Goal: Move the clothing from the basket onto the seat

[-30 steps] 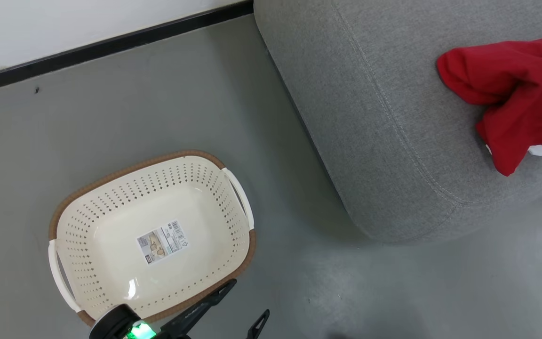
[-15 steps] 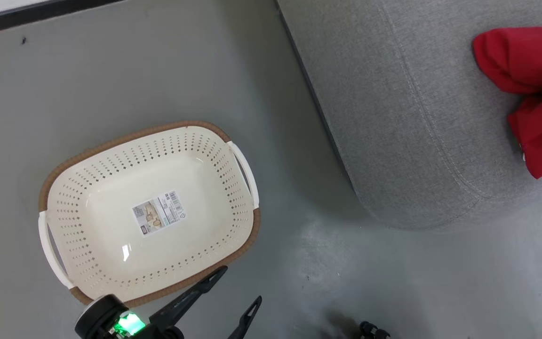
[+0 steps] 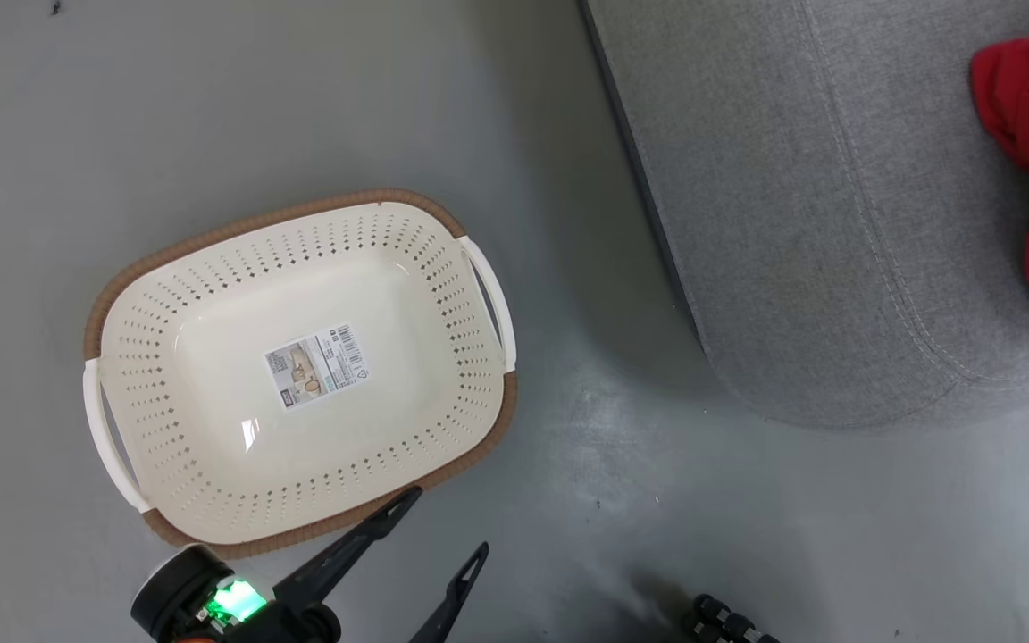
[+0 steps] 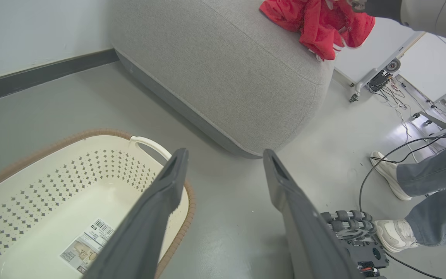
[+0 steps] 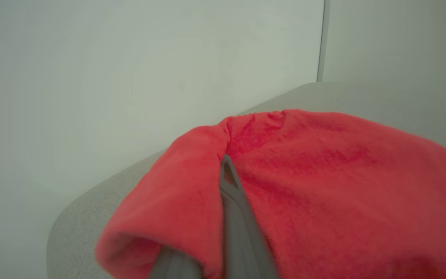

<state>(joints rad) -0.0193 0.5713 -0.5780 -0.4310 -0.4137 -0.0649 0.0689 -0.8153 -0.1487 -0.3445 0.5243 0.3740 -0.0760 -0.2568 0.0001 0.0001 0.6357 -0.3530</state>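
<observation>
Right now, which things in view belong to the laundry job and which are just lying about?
Job:
basket, holding just its sticker
seat
red clothing on the seat

Lying about:
floor cables
a person's shoes

Smooth grey floor (image 3: 211, 107) is showing a small dark speck (image 3: 55, 8) near the top-left corner and a paler scuffed patch (image 3: 622, 446) at mid-frame. In the left wrist view, a plain pale wall (image 4: 33, 27) is meeting the floor along a dark grey baseboard strip (image 4: 45, 79). A person in blue jeans (image 4: 436, 193) and white sneakers (image 4: 387, 174) is standing at right, with thin black cables (image 4: 412, 142) trailing past the shoes. A white panel on a caster wheel (image 4: 393, 65) is standing behind, tangled wires (image 4: 381, 83) lying beneath.
</observation>
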